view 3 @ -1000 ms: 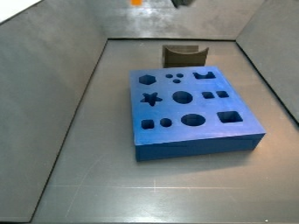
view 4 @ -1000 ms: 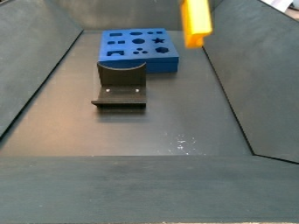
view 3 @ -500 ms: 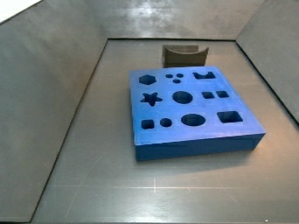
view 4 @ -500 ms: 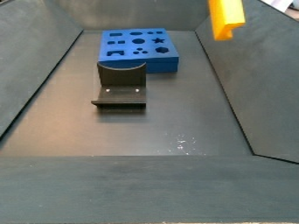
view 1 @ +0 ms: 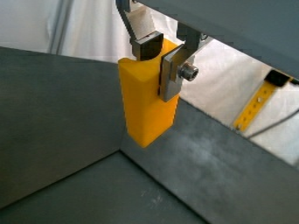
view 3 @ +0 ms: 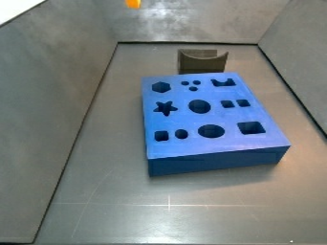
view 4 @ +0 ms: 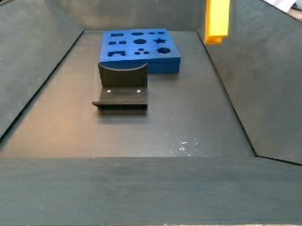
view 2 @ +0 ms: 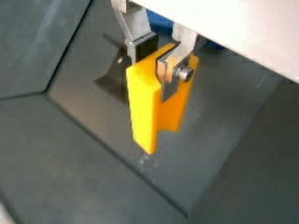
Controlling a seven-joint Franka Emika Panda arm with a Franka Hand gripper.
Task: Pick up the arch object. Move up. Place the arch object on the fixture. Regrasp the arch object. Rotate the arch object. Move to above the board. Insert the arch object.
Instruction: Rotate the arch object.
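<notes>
The hand [view 1: 163,58] is clamped on the arch object [view 1: 149,101]; in both wrist views the silver fingers [view 2: 176,67] pinch its upper end, and the orange-yellow block hangs long-side down below them, well clear of the floor. In a side view only the block [view 4: 217,21] shows, high at the upper edge of the frame, off to the side of the fixture [view 4: 120,86] and far above it; in a side view just a sliver of orange [view 3: 132,4] peeks in at the top (the hand itself is out of frame in both). The board [view 3: 208,122] lies flat on the floor, its cut-outs open, with the fixture [view 3: 201,60] just behind it.

The step in hand looks like the lift, with the carry to the board next. To do it well: keep the grip firm and the block plumb, since it hangs long and could swing or slip; travel across at height; centre the block over its cut-out before descending; come down slowly and straight, and release only once it is seated.
</notes>
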